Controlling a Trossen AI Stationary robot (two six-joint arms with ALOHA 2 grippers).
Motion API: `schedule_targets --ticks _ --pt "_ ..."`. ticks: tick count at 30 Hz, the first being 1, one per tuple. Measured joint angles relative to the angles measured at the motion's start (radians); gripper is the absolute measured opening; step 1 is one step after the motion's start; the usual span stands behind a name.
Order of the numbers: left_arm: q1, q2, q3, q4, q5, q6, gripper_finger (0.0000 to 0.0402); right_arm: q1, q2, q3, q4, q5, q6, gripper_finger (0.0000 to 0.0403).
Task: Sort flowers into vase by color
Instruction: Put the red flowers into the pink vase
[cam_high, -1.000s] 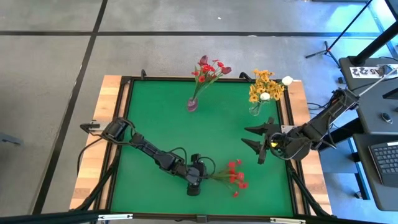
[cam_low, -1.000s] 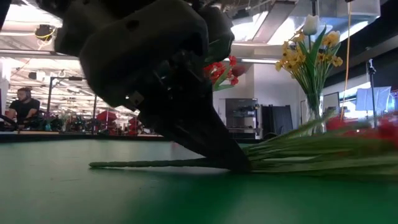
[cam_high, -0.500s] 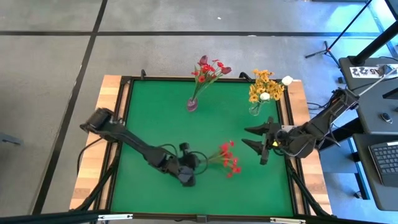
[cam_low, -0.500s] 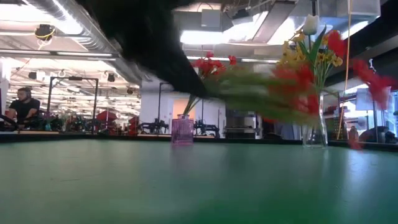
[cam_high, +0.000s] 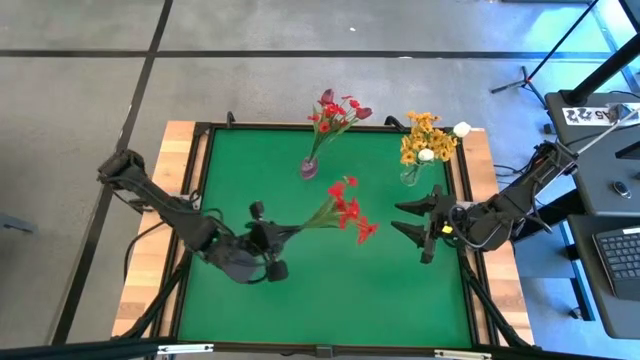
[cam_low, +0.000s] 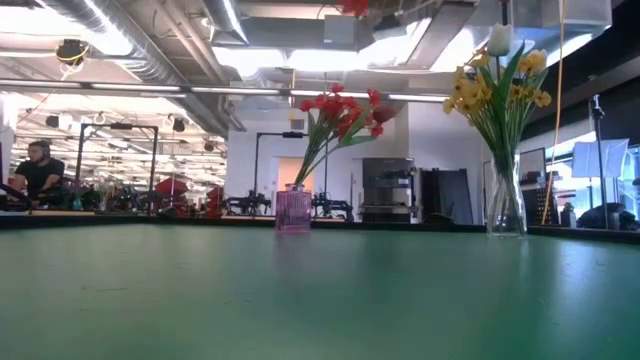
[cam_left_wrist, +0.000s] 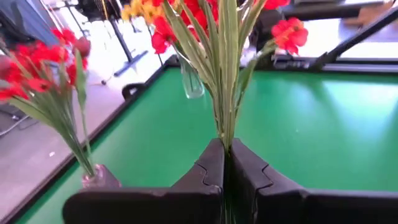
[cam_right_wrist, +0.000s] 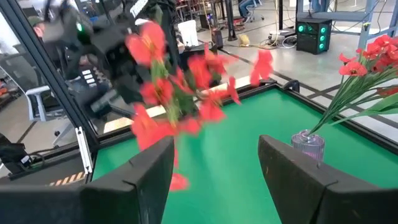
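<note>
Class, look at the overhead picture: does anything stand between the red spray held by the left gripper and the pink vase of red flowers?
Nothing visible does. The left gripper holds the red spray above bare green mat; the pink vase lies just beyond it.

Two vases: a pink vase (cam_high: 310, 168) and a clear vase (cam_high: 410, 176). Three flower bunches: red bunch (cam_high: 336, 113), yellow-white bunch (cam_high: 428, 137), loose red spray (cam_high: 345, 208).

Green mat (cam_high: 250, 180), bkgd person (cam_low: 38, 168)
</note>
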Motion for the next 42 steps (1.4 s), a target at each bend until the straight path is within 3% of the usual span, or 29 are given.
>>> schedule_targets --ticks 5,10,16,21,32,36,42 --pt "-0.022 -0.073 0.000 0.047 -0.013 0.032 0.0000 0.000 0.000 0.000 -0.003 -0.005 -0.009 0.0234" --pt "-0.020 -0.087 0.000 0.284 0.198 0.219 0.0000 -0.001 0.001 0.000 -0.007 0.001 -0.032 0.0233" --pt "0.036 -0.088 -0.021 0.493 0.351 0.342 0.0000 -0.001 0.009 0.000 -0.005 0.007 -0.032 0.0234" --pt "0.112 -0.088 -0.114 0.709 0.490 0.373 0.0000 -0.001 0.041 0.000 -0.004 0.013 -0.031 0.0234" --pt "0.265 -0.088 -0.392 1.243 0.776 0.281 0.0000 -0.001 0.141 0.000 0.060 0.019 -0.041 0.0234" --pt "0.295 -0.088 -0.421 1.261 0.827 0.233 0.0000 -0.011 0.191 0.000 0.165 0.015 -0.108 0.0234" --pt "0.298 -0.088 -0.425 1.266 0.849 0.251 0.0000 -0.063 0.276 0.000 0.338 -0.080 -0.199 0.0234"
